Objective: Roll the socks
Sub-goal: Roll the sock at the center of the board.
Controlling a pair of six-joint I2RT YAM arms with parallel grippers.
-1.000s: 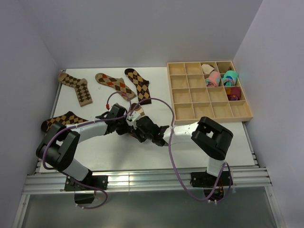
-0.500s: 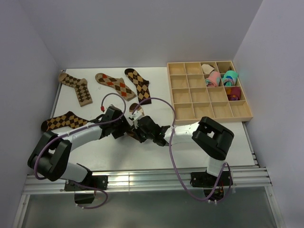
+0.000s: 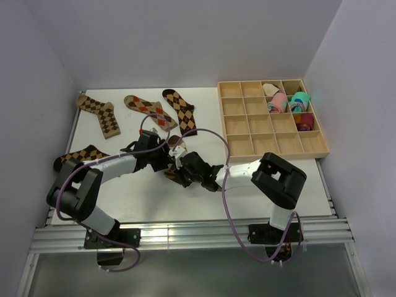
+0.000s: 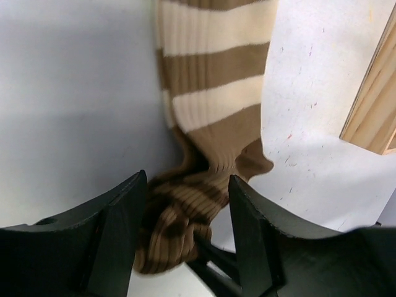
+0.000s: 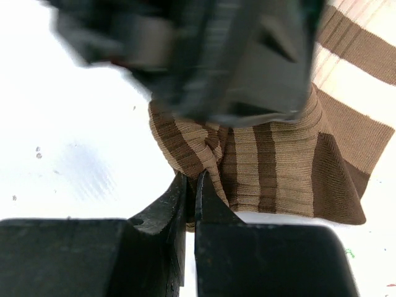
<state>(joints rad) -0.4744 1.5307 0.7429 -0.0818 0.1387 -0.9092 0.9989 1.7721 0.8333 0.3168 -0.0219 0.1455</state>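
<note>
On the white table [image 3: 142, 198], just beyond the two arm bases, the grippers meet over one striped sock [image 5: 278, 154], which lies near the table's middle, left of the tray's near corner. The right gripper [image 5: 190, 185] comes in low from the right with its fingers pressed together, pinching a small fold at the sock's bunched brown end. The left gripper [image 4: 187, 185] sits just behind it with its jaws apart. Its two black fingers straddle the same crumpled end without closing on it, and the brown-and-cream banded length runs away flat beyond the fingertips. Left of the grippers, near the table's left edge, one argyle sock [image 3: 79, 157] lies flat, partly under the left arm. Farther back, three more argyle socks [image 3: 150, 111] lie unrolled in a loose row along the far side. At the far right stands the wooden tray [image 3: 260, 81] with its grid of compartments, and pink and teal rolled bundles [image 3: 278, 102] sit in its far right cells.
</note>
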